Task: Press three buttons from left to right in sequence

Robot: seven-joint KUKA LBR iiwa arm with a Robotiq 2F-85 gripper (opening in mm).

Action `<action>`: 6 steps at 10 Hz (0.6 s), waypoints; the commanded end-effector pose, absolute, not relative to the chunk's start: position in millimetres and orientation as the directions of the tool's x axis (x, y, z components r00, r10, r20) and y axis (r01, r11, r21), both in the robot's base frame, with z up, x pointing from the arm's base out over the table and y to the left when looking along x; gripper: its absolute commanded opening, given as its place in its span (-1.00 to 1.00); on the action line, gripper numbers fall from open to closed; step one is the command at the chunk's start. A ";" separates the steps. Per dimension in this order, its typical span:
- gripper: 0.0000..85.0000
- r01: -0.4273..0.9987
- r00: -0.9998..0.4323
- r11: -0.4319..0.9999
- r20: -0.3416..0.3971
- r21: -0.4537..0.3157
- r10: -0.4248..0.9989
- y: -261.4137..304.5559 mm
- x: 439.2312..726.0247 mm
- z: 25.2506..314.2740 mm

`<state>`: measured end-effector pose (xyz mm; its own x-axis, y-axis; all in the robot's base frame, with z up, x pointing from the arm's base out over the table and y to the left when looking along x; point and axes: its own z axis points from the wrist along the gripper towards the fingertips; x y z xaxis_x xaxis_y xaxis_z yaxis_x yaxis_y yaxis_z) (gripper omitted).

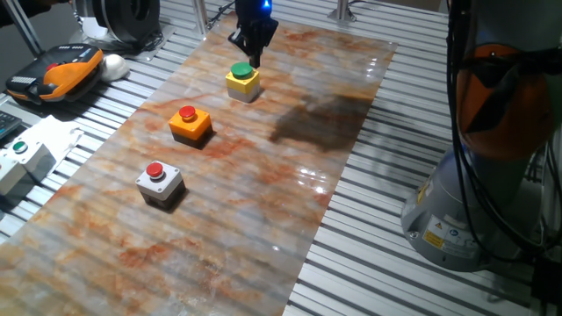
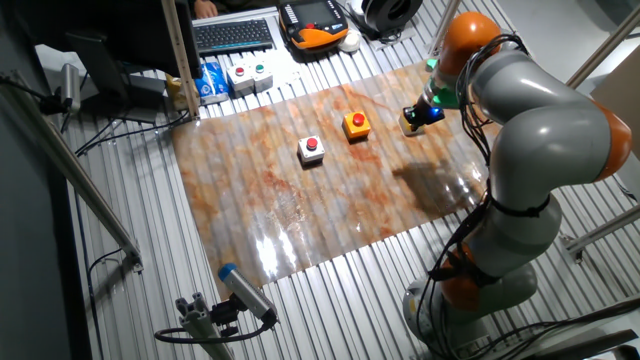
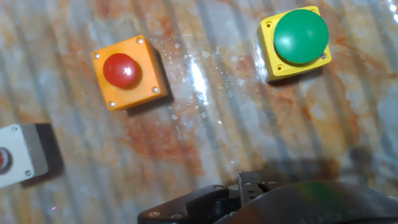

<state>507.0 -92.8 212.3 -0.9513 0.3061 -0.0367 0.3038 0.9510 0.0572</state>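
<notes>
End effector [image 1: 248,60] hovers well above and to one side of yellow button box [image 1: 242,81].

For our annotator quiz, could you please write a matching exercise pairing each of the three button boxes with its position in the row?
Things:
1. grey box
2. orange box
3. yellow box

Positions:
A. end of the row nearest the tool
B. middle of the row
C. end of the row farthest from the tool

Pairs: 1-C, 2-B, 3-A
</notes>
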 end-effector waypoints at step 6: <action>-1.00 0.293 -0.955 0.952 -0.073 -0.088 0.288 -92.8 507.0 212.4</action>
